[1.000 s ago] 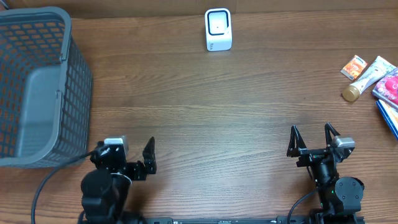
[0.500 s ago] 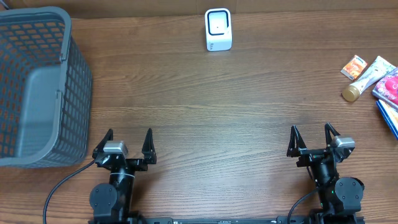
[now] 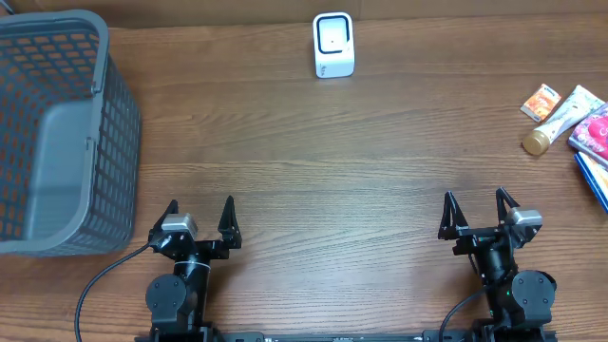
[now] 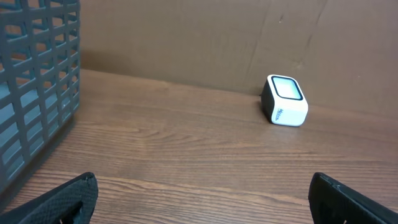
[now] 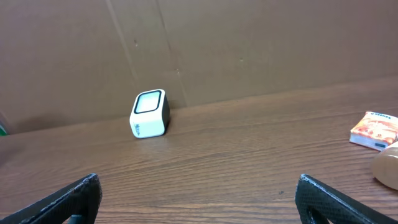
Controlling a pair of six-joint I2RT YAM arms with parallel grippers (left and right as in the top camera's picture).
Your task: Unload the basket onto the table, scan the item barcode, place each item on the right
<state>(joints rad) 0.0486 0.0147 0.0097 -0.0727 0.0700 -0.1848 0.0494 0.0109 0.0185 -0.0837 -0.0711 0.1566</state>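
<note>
Left tool (image 3: 199, 205), jaws wide, sits beside grey mesh basket (image 3: 119, 142).

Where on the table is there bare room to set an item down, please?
Bare tabletop spans the middle, between the basket, the scanner, the left gripper and the right gripper. The right edge is crowded: tube, small box, packets.

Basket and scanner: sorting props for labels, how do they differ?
The basket is grey open mesh; the scanner is solid white. The basket is far larger than the scanner. The basket sits at left, the scanner at the far middle. Both rest on the wooden table.
</note>
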